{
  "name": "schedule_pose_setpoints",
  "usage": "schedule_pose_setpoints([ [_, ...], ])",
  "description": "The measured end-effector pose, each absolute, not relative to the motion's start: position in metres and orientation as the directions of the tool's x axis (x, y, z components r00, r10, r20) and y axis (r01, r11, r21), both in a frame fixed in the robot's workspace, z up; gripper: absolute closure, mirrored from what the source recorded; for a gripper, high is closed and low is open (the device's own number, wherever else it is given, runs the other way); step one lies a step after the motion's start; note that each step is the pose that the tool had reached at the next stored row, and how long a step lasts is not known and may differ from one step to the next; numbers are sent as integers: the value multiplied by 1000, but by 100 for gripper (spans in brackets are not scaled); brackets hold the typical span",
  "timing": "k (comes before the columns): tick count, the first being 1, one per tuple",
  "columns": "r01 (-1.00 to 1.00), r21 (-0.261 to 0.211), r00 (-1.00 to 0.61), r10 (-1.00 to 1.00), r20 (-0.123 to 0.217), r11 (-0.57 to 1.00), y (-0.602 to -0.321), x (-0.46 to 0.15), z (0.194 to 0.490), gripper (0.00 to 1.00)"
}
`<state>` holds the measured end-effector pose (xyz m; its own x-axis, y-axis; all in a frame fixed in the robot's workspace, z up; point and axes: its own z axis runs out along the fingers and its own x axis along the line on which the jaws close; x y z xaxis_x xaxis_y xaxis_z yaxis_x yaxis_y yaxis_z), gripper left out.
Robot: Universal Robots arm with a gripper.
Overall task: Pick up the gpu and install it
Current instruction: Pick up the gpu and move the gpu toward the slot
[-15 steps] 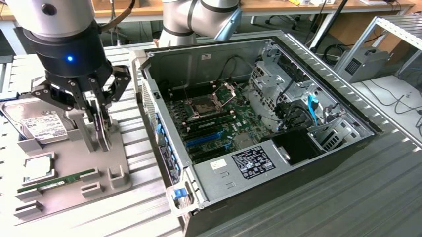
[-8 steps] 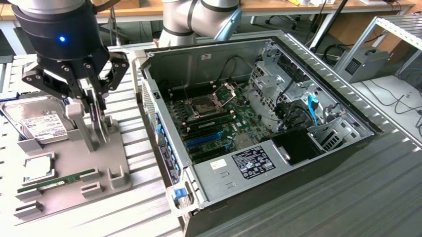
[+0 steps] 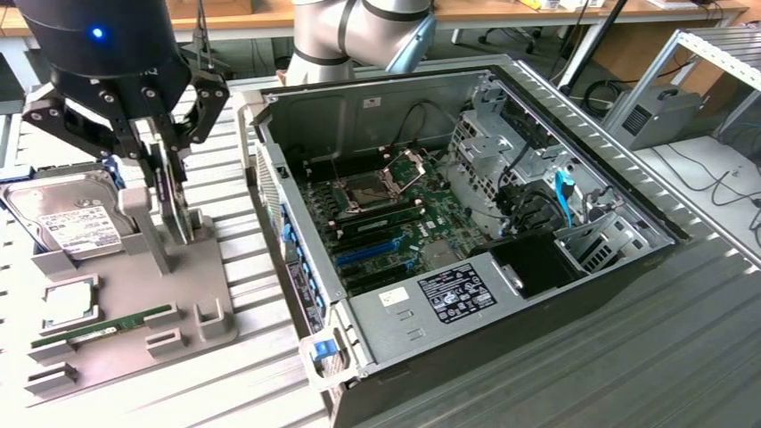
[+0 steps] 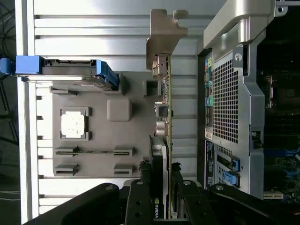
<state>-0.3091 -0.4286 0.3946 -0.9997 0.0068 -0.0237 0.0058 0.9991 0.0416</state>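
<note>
Metal slats make up the table (image 3: 678, 348), grey and ribbed, running under everything. Behind it the room shows a wooden desk (image 3: 238, 12) along the back and an open shelf frame (image 3: 714, 62) on the exterior view's right, with loose cables on a pale surface below it.

The computer case (image 3: 356, 116) lies on its side in the middle of the table, panel off, its green motherboard (image 3: 393, 214) facing up. The robot arm (image 3: 356, 31) rises behind the case.

On the exterior view's left, beside the case, sits a grey fixture plate (image 3: 119, 348). The gripper (image 3: 164, 178) hangs over it, its black fingers (image 4: 140, 201) pressed against both faces of the gpu (image 3: 176, 218). The card stands on edge between them, its lower end down at the plate's upright holder. Whether it has left the holder I cannot tell. Its silver bracket (image 4: 164, 37) points away from the fingers.

Also on the plate are a hard drive (image 3: 71, 223) propped aslant, a processor chip (image 3: 69, 303) in a square pocket, and a RAM stick (image 3: 102, 328) in a slot.
</note>
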Motion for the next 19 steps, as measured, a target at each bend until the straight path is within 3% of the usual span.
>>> schedule_pose_setpoints([
  [11,6,40,-1000,7,-24,999,-427,-309,435,73],
  [19,6,40,-1000,7,-24,999,-427,-309,448,73],
])
